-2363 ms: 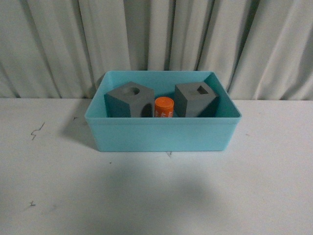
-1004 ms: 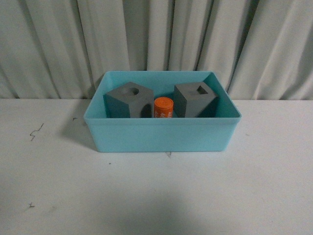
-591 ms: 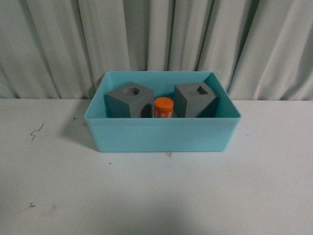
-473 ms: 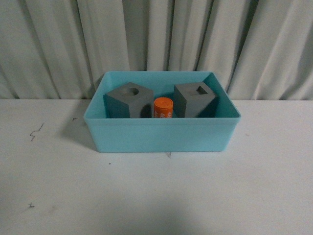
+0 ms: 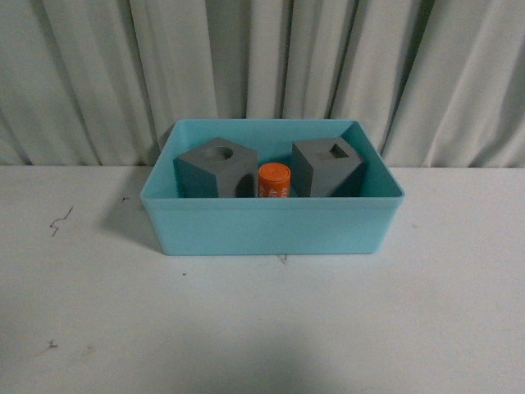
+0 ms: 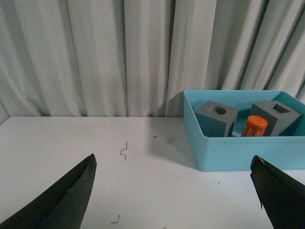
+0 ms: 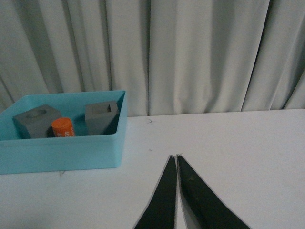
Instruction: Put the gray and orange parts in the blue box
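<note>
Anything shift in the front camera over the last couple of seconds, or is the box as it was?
Nothing visibly changed. The blue box sits in the same spot, with the round-recess gray cube, the orange cylinder and the rectangular-recess gray cube inside it as before. No hand shows in the front view, then or now.

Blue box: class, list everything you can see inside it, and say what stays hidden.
Inside the blue box stand a gray cube with a round recess, an orange cylinder and a gray cube with a rectangular recess. The front wall covers their lower parts and the floor.
</note>
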You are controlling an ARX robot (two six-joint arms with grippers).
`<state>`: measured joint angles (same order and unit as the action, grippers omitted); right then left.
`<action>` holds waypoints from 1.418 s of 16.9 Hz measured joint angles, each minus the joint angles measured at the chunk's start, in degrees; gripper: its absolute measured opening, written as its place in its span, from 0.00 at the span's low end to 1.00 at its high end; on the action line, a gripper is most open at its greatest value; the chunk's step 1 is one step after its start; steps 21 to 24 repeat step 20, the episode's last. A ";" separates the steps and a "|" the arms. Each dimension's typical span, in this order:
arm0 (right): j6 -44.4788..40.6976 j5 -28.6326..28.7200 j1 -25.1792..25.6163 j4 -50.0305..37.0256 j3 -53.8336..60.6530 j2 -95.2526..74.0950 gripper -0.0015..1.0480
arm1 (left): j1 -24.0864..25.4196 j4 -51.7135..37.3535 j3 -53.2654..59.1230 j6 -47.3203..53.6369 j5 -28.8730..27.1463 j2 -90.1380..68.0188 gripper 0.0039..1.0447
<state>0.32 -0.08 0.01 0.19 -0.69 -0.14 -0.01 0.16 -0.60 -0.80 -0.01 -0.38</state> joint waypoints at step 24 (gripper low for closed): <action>0.02 0.00 0.00 0.00 0.00 0.00 0.94 | 0.00 0.00 0.00 0.00 0.00 0.00 0.94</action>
